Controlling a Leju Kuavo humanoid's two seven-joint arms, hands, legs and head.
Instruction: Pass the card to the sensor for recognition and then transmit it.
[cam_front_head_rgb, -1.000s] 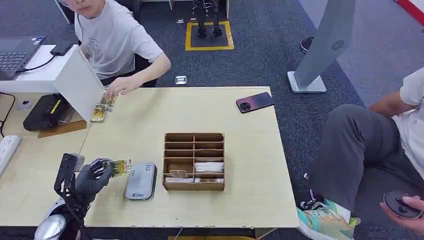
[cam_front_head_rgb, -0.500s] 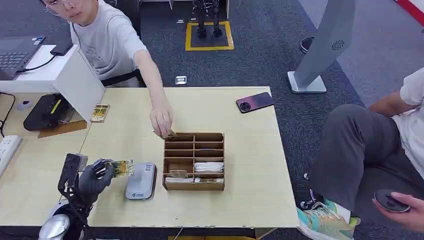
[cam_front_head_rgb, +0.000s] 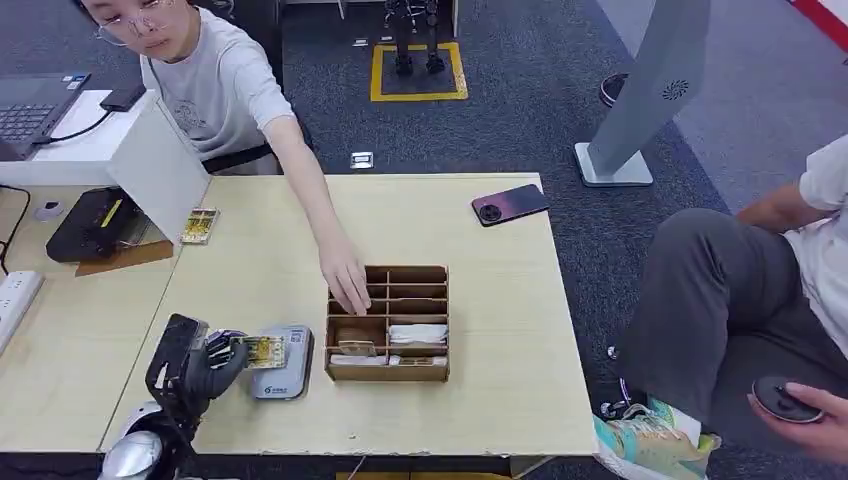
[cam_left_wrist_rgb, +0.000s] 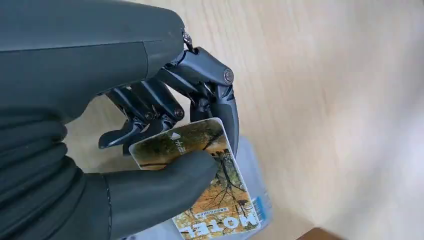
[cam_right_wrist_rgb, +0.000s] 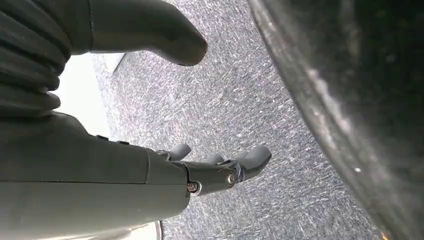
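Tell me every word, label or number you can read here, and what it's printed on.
"MOTEL": on the yellow autumn-tree card pinched in the left hand, seen upside down.
Small white print on that card: blurred.
Logo on the grey rounded sensor pad: too small.
Print on the person's grey T-shirt: unreadable.

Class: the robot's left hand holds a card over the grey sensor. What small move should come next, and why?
Probably lower the card flat onto the sensor. The left hand pinches it just above the sensor's edge, apparently not yet resting on it.

Autumn-print card (cam_left_wrist_rgb: 215, 195) held flat over grey sensor (cam_front_head_rgb: 283, 362).
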